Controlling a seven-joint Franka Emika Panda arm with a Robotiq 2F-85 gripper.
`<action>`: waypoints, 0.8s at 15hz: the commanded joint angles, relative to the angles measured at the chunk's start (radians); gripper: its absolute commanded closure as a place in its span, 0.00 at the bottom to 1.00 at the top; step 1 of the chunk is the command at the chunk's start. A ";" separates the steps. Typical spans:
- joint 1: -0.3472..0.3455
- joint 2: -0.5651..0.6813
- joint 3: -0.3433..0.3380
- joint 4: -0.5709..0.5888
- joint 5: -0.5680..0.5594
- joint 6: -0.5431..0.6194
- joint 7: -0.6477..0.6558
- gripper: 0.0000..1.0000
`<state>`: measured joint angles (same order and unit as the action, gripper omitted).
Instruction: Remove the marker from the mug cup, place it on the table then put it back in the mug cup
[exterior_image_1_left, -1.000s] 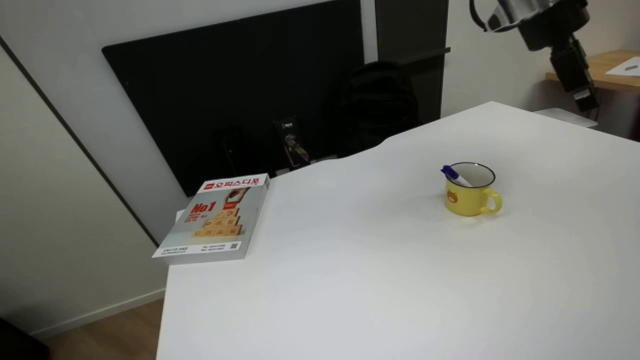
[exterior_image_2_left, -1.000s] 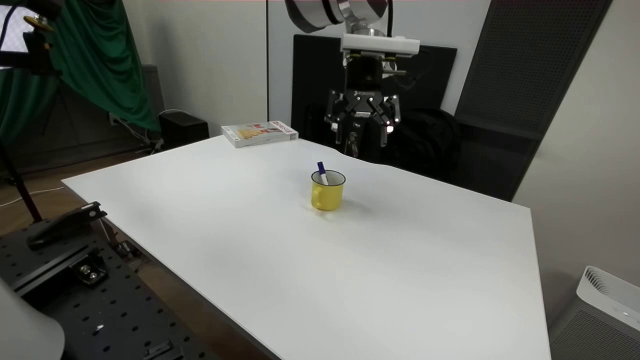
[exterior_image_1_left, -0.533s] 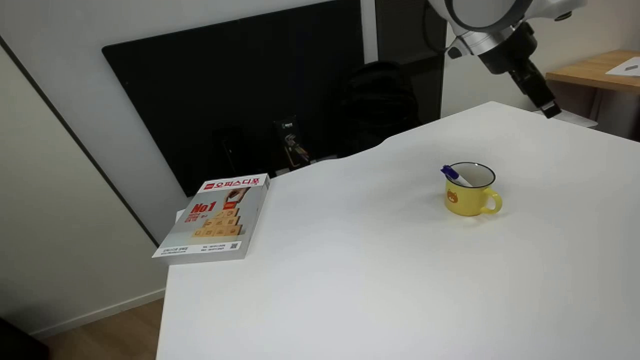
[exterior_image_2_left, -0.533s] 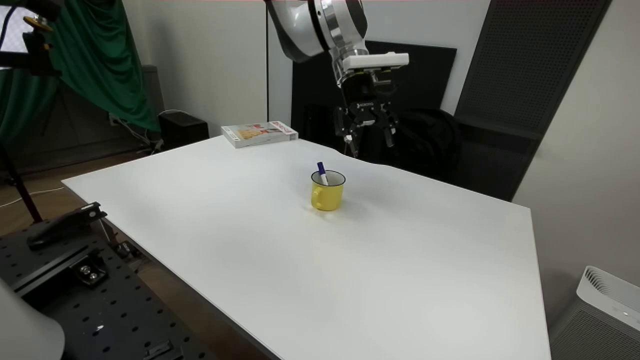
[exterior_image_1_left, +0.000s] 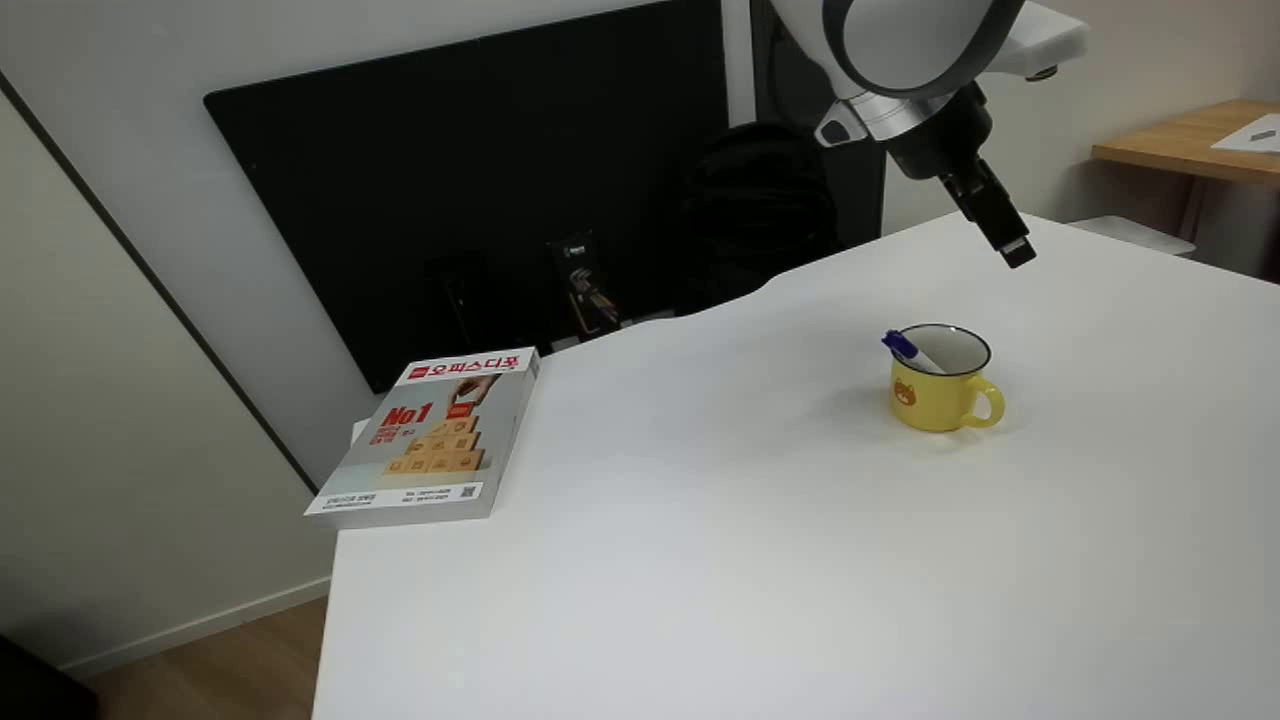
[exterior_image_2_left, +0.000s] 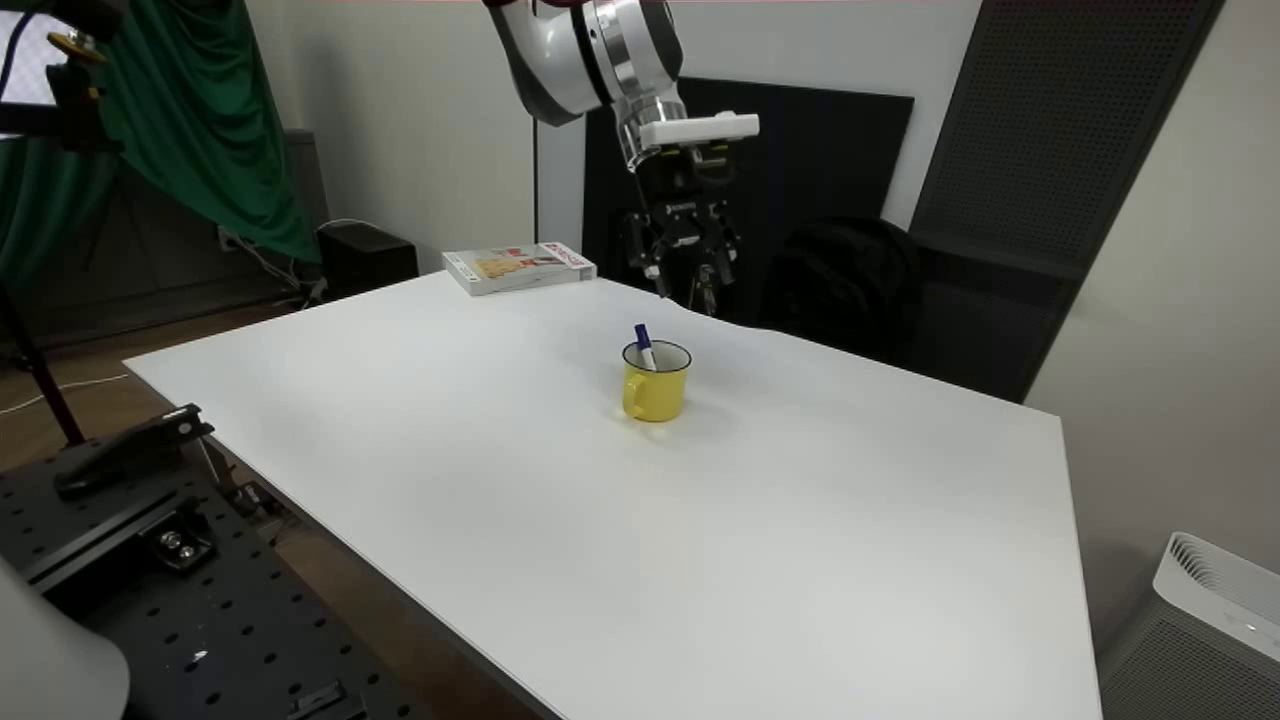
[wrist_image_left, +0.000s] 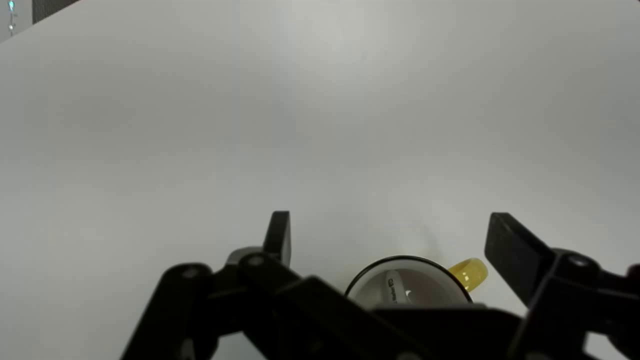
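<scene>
Gripper spread, nothing held; marker leans inside mug, cap sticking out, so I'd centre over the cap, match its tilt, pinch snugly and pull along that line without dragging the mug.

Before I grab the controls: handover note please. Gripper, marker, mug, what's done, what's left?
Gripper: open, nothing held, in the air above the table, apart from the mug cup.
Mug cup: upright on the table.
Marker: in the mug cup, leaning, blue end sticking out above the rim.
Done: the marker is in the mug cup and not gripped; whether it has already been out and back, I can't tell from this moment.
Left: if the cycle hasn't been run, likely all of it: take the marker out, lay it on the table, put it back.
</scene>
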<state>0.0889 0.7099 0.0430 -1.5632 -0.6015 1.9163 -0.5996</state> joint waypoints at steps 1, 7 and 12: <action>0.003 0.021 0.011 0.024 0.023 0.009 0.021 0.00; 0.018 0.056 0.023 0.033 0.055 0.060 0.020 0.00; 0.041 0.091 0.023 0.043 0.054 0.116 0.014 0.00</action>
<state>0.1178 0.7636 0.0661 -1.5626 -0.5490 2.0149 -0.5993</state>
